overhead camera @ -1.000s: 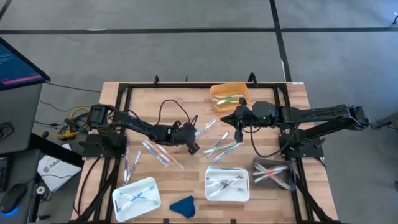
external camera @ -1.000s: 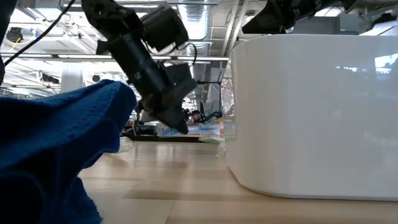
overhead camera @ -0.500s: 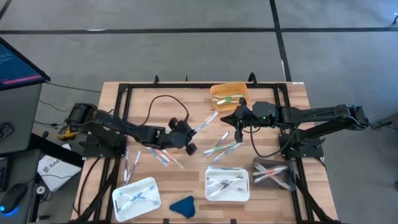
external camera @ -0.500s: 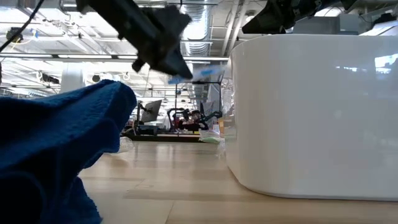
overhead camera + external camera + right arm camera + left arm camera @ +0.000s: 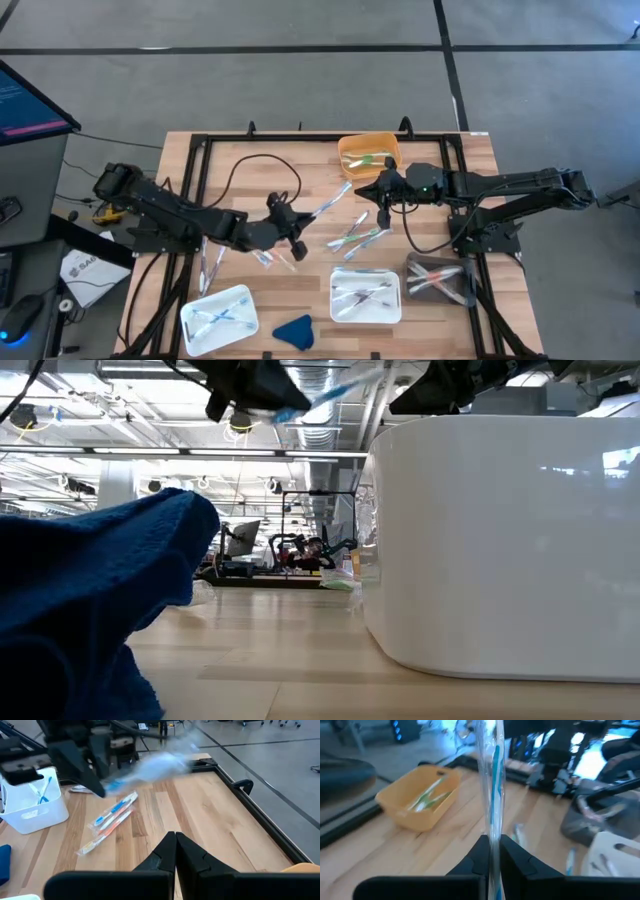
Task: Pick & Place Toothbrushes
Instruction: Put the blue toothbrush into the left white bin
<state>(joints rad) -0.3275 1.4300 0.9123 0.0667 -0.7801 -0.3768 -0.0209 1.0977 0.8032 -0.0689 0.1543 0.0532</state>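
My left gripper [image 5: 298,228] hangs above the table's middle, shut on a toothbrush [image 5: 328,203], white and blue in a clear wrapper. The toothbrush points toward the orange bin [image 5: 368,153], which holds green toothbrushes. The left wrist view shows it [image 5: 490,780] sticking out past the fingers. More toothbrushes [image 5: 356,236] lie loose on the wood, with others [image 5: 262,250] below the left arm. My right gripper [image 5: 377,190] hovers shut and empty near the orange bin. My left gripper pinches the wrapped toothbrush between its two fingers near one end [image 5: 493,851]. The fingers come from the table's left, close to level. The toothbrush runs on ahead of the fingertips, in line with them, lifted clear of the table with its free end [image 5: 350,382] raised.
Two white trays [image 5: 365,293], [image 5: 218,315] and a grey bin [image 5: 440,278], all holding toothbrushes, stand along the near side. A blue cloth [image 5: 293,330] lies at the near edge. A black frame [image 5: 200,145] borders the table, and a black cable [image 5: 255,170] loops over the left arm.
My left gripper has risen well off the table and drawn back a little toward the left and near edges. It has tipped from slanting down to nearly level. The toothbrush has come up with it and is now clear of the wood. The right arm has kept still.
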